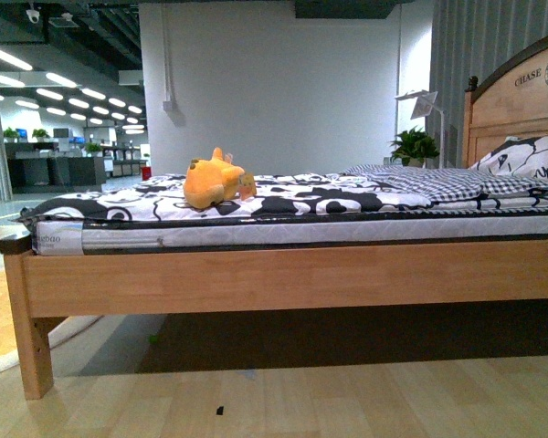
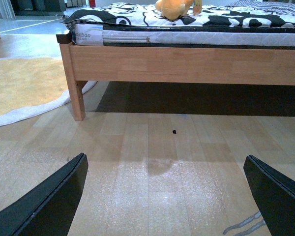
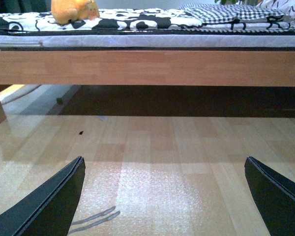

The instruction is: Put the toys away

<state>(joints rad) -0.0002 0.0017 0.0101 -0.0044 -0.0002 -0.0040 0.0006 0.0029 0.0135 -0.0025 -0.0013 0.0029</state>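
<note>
A yellow-orange plush toy (image 1: pixel 213 181) lies on the bed's black-and-white patterned cover, towards the foot end, with a small tag beside it. The same toy (image 2: pixel 173 7) shows at the edge of the left wrist view, and the toy (image 3: pixel 73 11) shows again in the right wrist view. My left gripper (image 2: pixel 164 196) is open and low over the wooden floor, well short of the bed, holding nothing. Just as far from the bed, my right gripper (image 3: pixel 164 196) is open over the floor and empty. Neither arm shows in the front view.
The wooden bed frame (image 1: pixel 283 274) spans the view, with a corner leg (image 1: pixel 32 347) at the left, and a headboard (image 1: pixel 516 100) and pillows (image 1: pixel 530 160) at the right. A pale yellow rug (image 2: pixel 24 86) lies left of the bed. A small dark speck (image 2: pixel 174 131) lies on the floor. A potted plant (image 1: pixel 415 146) stands behind the bed.
</note>
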